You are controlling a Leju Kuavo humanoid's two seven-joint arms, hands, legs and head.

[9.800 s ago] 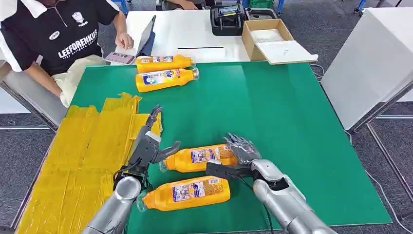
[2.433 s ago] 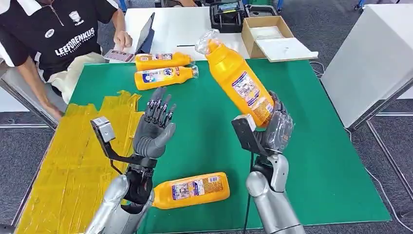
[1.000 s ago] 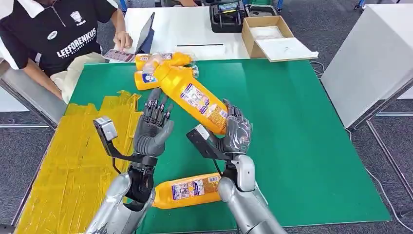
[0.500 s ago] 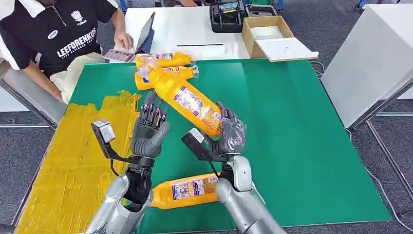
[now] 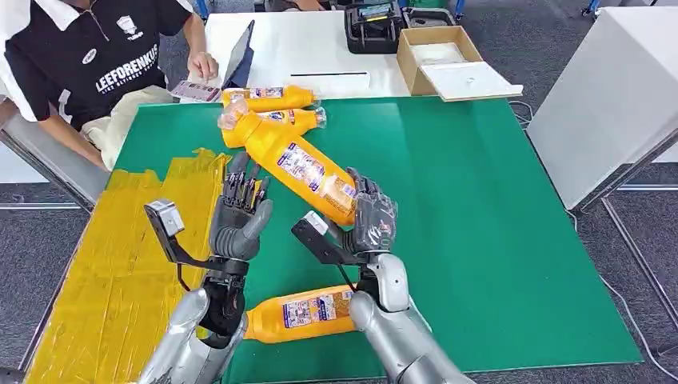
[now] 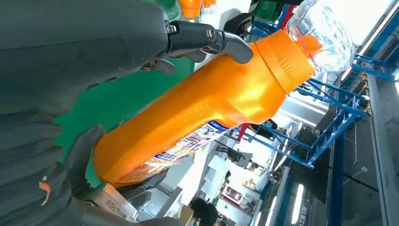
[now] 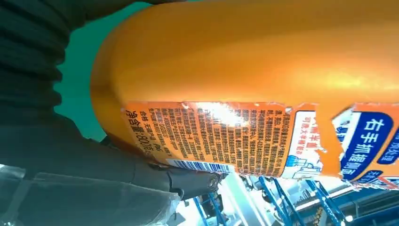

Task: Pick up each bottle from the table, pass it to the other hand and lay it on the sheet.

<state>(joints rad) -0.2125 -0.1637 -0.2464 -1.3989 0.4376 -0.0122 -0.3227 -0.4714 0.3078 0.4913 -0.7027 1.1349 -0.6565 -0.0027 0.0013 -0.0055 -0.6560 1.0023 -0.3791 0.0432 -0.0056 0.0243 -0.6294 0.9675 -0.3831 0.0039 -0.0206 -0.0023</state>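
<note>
Your right hand [image 5: 374, 224] grips the base of the orange bottle [image 5: 292, 162], held tilted above the green table with its neck far-left beside your spread, empty left hand [image 5: 238, 218]; judged rigid, smooth and slippery, so take its mid-body.

Black polo shirt [image 5: 96, 56] of seated person: white chest lettering, roughly "LEEFORENKUS". Torn label [image 7: 263, 141] on held orange plastic bottle [image 7: 263, 61]: "净含量: 800" beside barcode; white "右手抓" on blue patch. Remaining print too small.
</note>
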